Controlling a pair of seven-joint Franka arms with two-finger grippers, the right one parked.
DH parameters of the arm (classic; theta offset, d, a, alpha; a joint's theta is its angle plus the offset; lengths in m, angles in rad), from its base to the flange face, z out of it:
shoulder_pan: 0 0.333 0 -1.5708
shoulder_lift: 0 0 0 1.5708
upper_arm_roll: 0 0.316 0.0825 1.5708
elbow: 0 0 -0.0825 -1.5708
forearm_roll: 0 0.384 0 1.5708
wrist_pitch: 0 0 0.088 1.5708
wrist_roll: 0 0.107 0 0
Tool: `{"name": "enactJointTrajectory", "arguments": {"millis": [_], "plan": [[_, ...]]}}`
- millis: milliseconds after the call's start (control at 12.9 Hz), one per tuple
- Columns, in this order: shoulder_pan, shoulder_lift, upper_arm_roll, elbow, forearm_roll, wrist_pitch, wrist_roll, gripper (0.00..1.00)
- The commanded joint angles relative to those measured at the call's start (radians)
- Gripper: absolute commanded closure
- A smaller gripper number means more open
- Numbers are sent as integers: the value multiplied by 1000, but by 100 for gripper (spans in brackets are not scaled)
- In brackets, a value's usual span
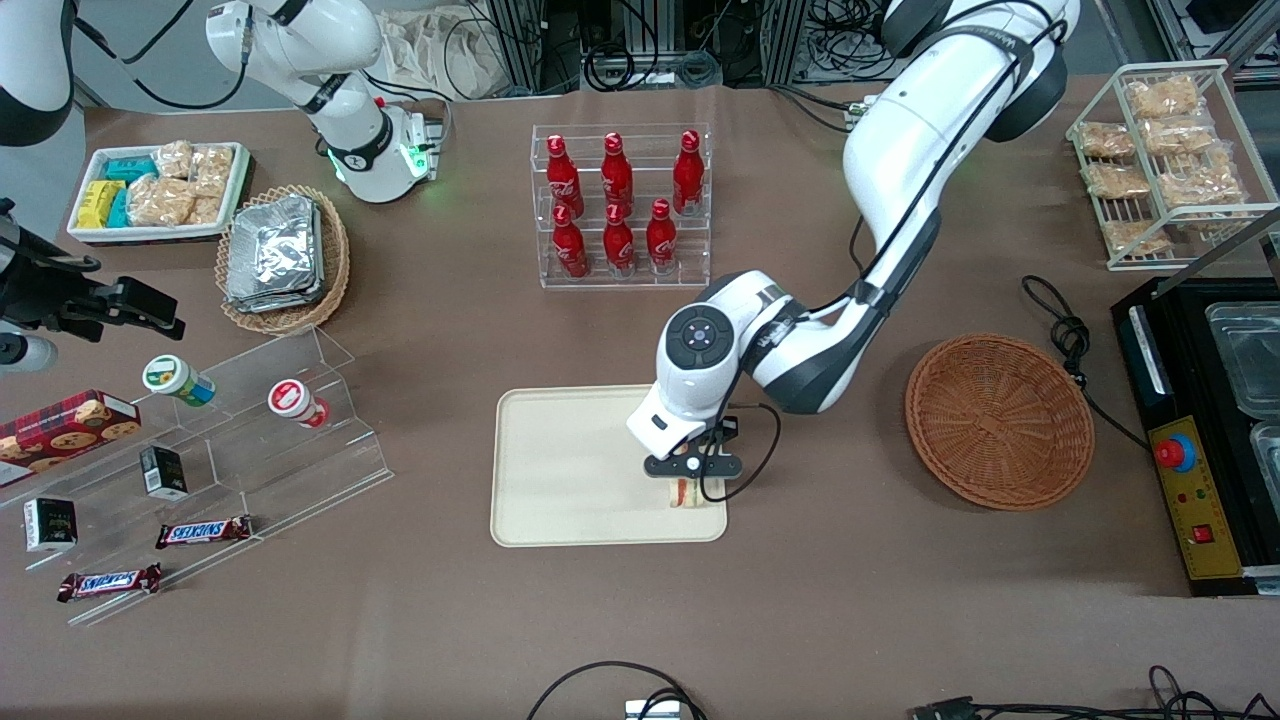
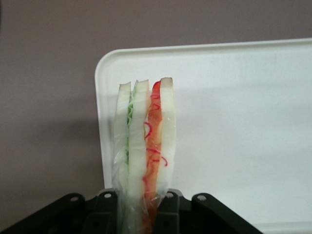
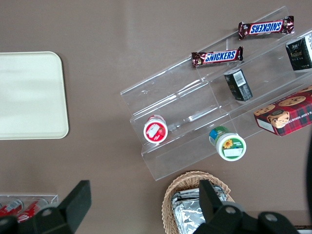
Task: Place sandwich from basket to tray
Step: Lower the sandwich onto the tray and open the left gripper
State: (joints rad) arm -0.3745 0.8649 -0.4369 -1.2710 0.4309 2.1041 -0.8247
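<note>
While the woven basket (image 1: 999, 421) sits well apart on the desk (image 1: 800, 620), the end effector (image 1: 692, 478) pinches the wrapped sandwich (image 2: 144, 156). It stands on edge over the tray (image 1: 570, 470), at a corner near the front camera.

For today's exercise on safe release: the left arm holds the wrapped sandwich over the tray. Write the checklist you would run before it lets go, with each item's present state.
1. Sandwich clamped in gripper: ok, jaws shut on its wrapped end.
2. Sandwich out of basket: ok, basket holds nothing.
3. Gripper above tray: ok, near the corner toward the working arm's end.
4. Whole sandwich inside the rim: cannot tell; it sits close to the edge.
5. Sandwich touching the tray surface: cannot tell.
6. Landing spot free: ok, bare tray beside it.
</note>
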Motion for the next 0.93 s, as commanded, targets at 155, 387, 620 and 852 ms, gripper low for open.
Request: {"name": "enactJointTrajectory", "arguments": {"millis": [155,387,620,852], "plan": [[-66,62,20,47,42,1,-27,86],[-75,75,21,41,43,8,-27,76],[-75,85,23,39,43,36,-37,50],[-73,86,26,38,45,79,-108,0]]}}
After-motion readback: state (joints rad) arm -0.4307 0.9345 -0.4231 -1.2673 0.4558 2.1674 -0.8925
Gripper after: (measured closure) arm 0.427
